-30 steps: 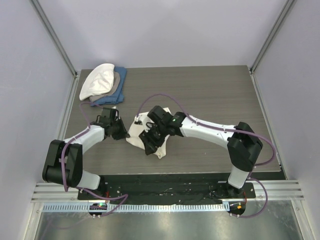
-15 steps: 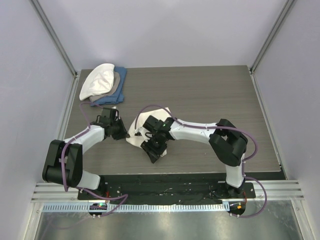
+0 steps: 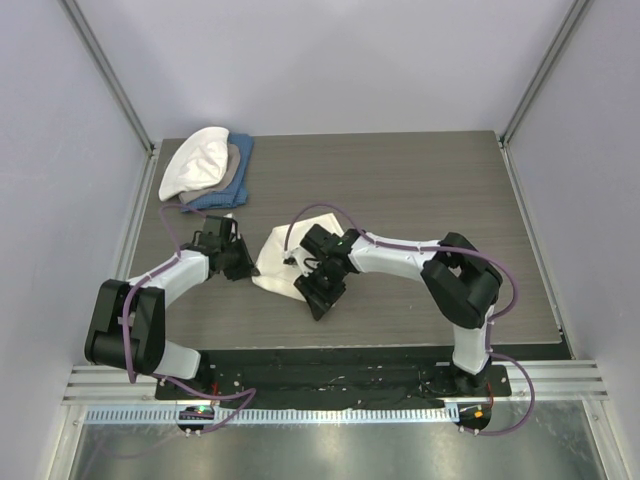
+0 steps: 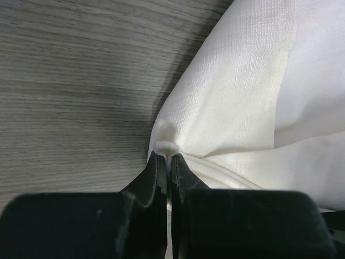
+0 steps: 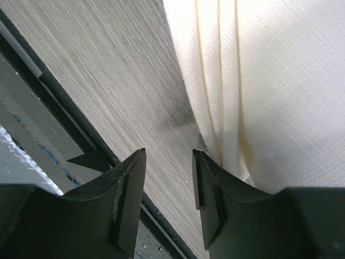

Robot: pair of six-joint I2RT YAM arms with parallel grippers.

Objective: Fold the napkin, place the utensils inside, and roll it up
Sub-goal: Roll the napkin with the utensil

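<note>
Napkin (image 3: 278,262) of thin cream cloth, bunched into soft folds rather than laid flat, sits on the grey wood-grain desk (image 3: 420,190). It is left of the middle and closer to the near edge than the far one, right between the two arms. The left gripper (image 3: 243,266) comes at it from the left. From the left wrist, that left gripper (image 4: 164,159) has its black fingers pressed together on a small pucker at the napkin's left edge, and the cloth (image 4: 232,102) spreads away from the pinch in a broad fold. The right gripper (image 3: 320,298) is low at the napkin's near right side, pointing toward the near edge of the desk. Seen from the right wrist, the right gripper (image 5: 168,162) has its fingers spread, with bare desk showing in the gap. The layered, folded edge of the napkin (image 5: 259,81) runs up to one finger and lies outside that gap, not gripped. A stack of white, tan and blue cloths (image 3: 208,168) rests at the far left corner of the desk, well apart from the napkin.
</note>
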